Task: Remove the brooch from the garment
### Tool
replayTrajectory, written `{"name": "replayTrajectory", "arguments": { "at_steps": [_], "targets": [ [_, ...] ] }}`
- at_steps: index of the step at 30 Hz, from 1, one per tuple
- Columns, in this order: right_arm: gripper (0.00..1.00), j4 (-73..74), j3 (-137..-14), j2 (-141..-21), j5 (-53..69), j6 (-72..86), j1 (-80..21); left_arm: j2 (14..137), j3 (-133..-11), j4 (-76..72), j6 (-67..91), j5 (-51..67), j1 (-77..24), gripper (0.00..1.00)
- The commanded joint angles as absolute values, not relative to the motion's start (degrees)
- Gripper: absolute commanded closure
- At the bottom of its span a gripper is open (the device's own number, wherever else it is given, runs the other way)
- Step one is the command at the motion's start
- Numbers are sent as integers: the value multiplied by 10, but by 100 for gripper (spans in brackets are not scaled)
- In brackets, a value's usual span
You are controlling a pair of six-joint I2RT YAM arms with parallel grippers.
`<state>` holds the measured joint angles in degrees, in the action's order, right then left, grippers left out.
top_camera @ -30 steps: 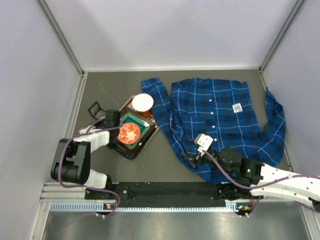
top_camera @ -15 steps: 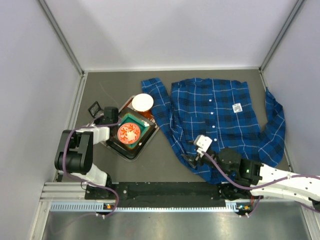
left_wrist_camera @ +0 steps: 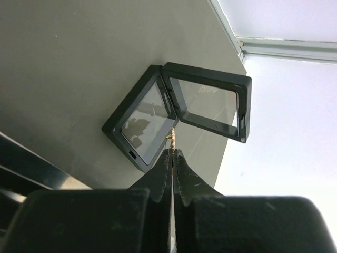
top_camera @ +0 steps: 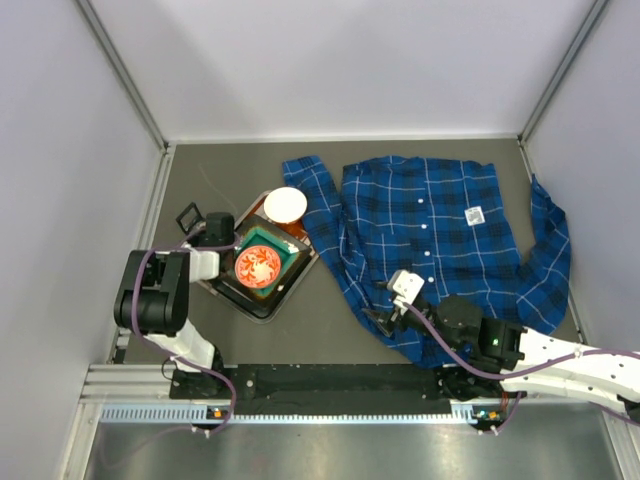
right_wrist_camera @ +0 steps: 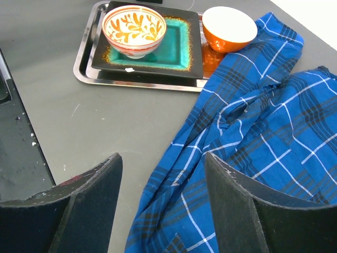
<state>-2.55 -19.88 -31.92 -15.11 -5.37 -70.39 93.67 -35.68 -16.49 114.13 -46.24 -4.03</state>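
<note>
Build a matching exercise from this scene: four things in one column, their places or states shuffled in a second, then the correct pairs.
Things:
1. brooch
2. display case
3. right claw
4. garment

Places or states:
A. wide open, nothing between its fingers
B. spread over the right side of the table
C. pinched at the tips of the shut left claw
D. black, lid hinged back, near the table's left edge

Pairs: 1-C, 2-D, 3-A, 4-B

Blue-navy plaid garment [top_camera: 440, 220], pale gold brooch [left_wrist_camera: 171, 136], orange-patterned white bowl [right_wrist_camera: 134, 30], teal plate [right_wrist_camera: 176, 45]
</note>
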Motion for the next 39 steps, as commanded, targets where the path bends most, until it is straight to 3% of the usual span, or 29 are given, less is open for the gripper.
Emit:
{"name": "replayTrajectory", "arguments": {
  "at_steps": [1, 26, 34, 39],
  "targets": [
    [37, -54, -200, -313, -146, -54, -712, 948, -352, -203, 1247, -464, -30, 100],
    [37, -55, -198, -303, -140, -49, -712, 969, -346, -236, 1230, -444, -12, 100],
    [37, -55, -198, -301, -139, -49, -711, 968, -345, -243, 1221, -433, -7, 80],
    [36, -55, -198, -301, -137, -50, -711, 951, -347, -221, 1220, -432, -7, 76]
  ]
}}
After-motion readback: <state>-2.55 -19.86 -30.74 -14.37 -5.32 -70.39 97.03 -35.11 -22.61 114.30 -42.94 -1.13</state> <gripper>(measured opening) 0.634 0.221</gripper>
